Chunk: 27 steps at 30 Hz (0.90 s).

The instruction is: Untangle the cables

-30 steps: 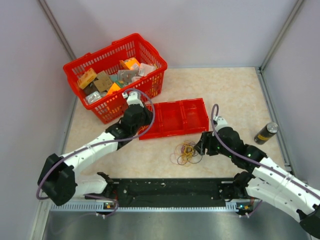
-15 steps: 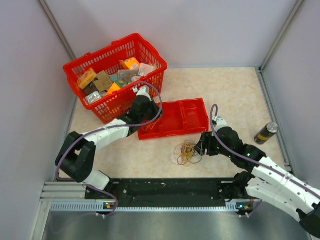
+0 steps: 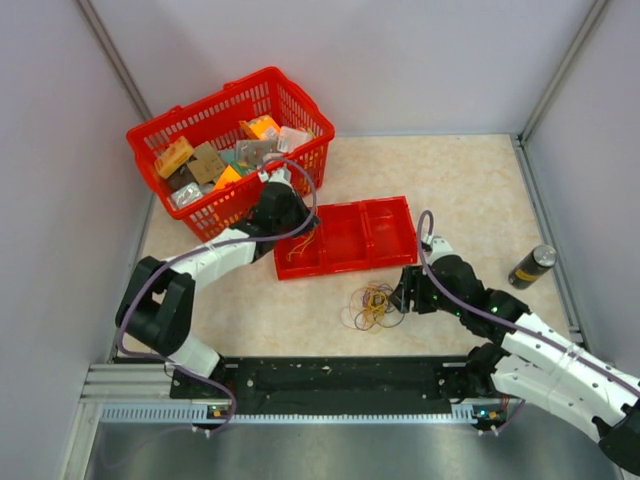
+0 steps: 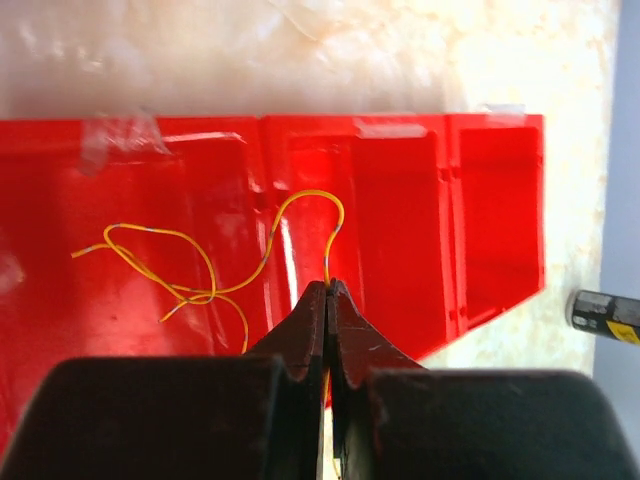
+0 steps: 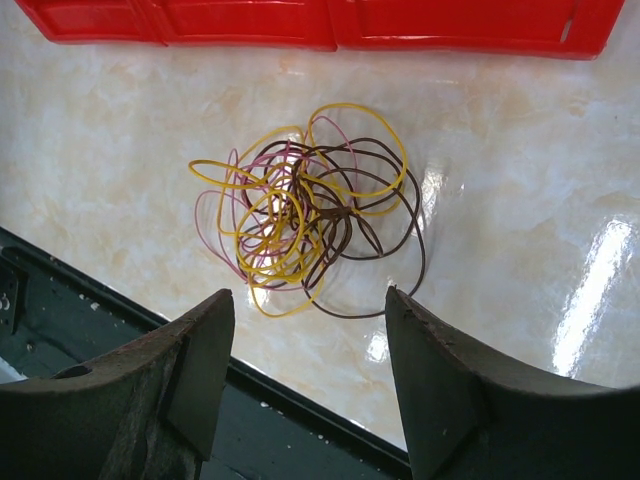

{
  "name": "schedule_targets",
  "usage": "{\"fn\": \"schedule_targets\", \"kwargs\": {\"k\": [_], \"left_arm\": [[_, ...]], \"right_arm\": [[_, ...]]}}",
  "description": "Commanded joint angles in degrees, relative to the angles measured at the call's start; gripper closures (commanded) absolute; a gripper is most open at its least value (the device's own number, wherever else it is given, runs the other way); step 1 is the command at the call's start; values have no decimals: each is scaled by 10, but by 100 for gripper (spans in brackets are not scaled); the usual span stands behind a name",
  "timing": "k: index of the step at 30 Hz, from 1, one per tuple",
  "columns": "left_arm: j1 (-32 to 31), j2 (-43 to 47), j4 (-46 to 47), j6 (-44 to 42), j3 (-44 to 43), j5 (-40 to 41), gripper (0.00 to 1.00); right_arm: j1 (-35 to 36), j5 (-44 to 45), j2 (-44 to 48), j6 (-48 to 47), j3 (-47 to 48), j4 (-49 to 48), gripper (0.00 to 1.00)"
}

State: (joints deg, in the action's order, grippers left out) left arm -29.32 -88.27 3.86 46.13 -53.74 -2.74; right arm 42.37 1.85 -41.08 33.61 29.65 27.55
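A tangle of thin yellow, dark brown and pink cables (image 3: 373, 305) lies on the table in front of the red tray (image 3: 385, 235). In the right wrist view the tangle (image 5: 305, 220) lies just ahead of my right gripper (image 5: 305, 300), which is open and empty; it sits to the right of the tangle in the top view (image 3: 398, 296). My left gripper (image 4: 328, 288) is shut on one yellow cable (image 4: 190, 270), whose loops lie in the tray's (image 4: 400, 200) left compartment. In the top view the left gripper (image 3: 293, 232) is at the tray's left end.
A red basket (image 3: 300, 110) of packets stands at the back left, close behind the left arm. A dark can (image 3: 531, 266) lies at the right and shows in the left wrist view (image 4: 605, 315). A black rail (image 3: 340, 380) runs along the near edge.
My left arm has folded its elbow inward and shifted over the tray's left end. A yellow cable now shows in the tray. The right arm and the tangle have barely moved.
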Motion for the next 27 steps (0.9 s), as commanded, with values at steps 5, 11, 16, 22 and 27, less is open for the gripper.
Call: {"fn": "schedule_targets", "kwargs": {"k": [5, 11, 16, 22, 27], "left_arm": [[26, 4, -103, -59, -61, -25, 37], [16, 104, -50, -74, 16, -110, 17], [-80, 142, 1, -91, 64, -167, 32], [-252, 92, -17, -183, 27, -100, 32], [-270, 16, -32, -224, -12, -88, 56]], "right_arm": [[5, -6, -22, 2, -7, -21, 39], [5, 28, -50, 20, -18, -36, 39], [5, -3, -60, 30, -42, -98, 42], [5, -71, -62, 50, -79, -179, 41], [6, -48, -26, 107, -110, -182, 42]]}}
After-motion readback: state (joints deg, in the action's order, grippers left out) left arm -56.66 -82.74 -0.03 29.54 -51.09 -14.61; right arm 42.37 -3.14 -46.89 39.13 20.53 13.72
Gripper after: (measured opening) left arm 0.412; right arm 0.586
